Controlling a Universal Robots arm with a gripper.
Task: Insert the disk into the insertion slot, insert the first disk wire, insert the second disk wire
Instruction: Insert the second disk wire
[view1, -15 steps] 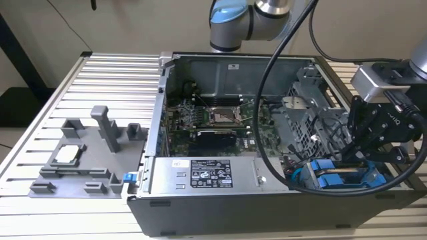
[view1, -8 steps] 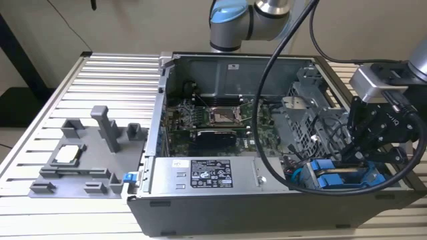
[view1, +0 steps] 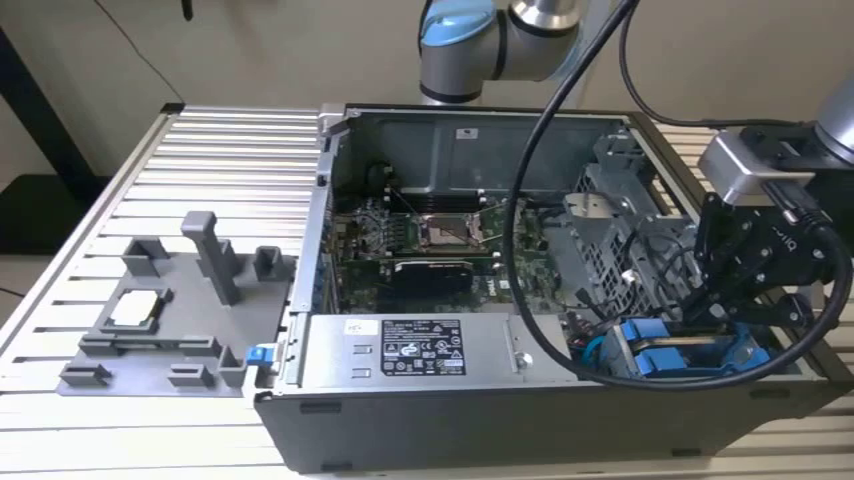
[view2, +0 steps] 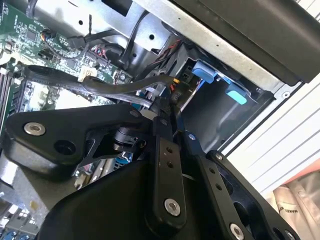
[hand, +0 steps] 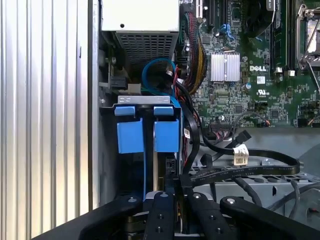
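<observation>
We find the disk (hand: 147, 135) seated in the insertion slot (hand: 105, 145) at the case (view1: 441, 425) corner; the hand (hand: 179, 195), closed tight on a black disk wire (hand: 250, 170), aligns it behind the disk, apparently for plugging.

The arm (view1: 514, 40) is built of rounded silver-grey joints, one of them closed by a light blue cap (view1: 454, 30). A boxy silver-grey block (view1: 750, 165) sits at the wrist. Thick black cables (view1: 537, 130) hang from it in long loops. The gripper (view1: 705, 312) is matt black, with a broad rounded body and flat link bars (hand: 162, 215). The bars are pinned with round silver screws (view2: 34, 128) and dotted with small holes.
</observation>
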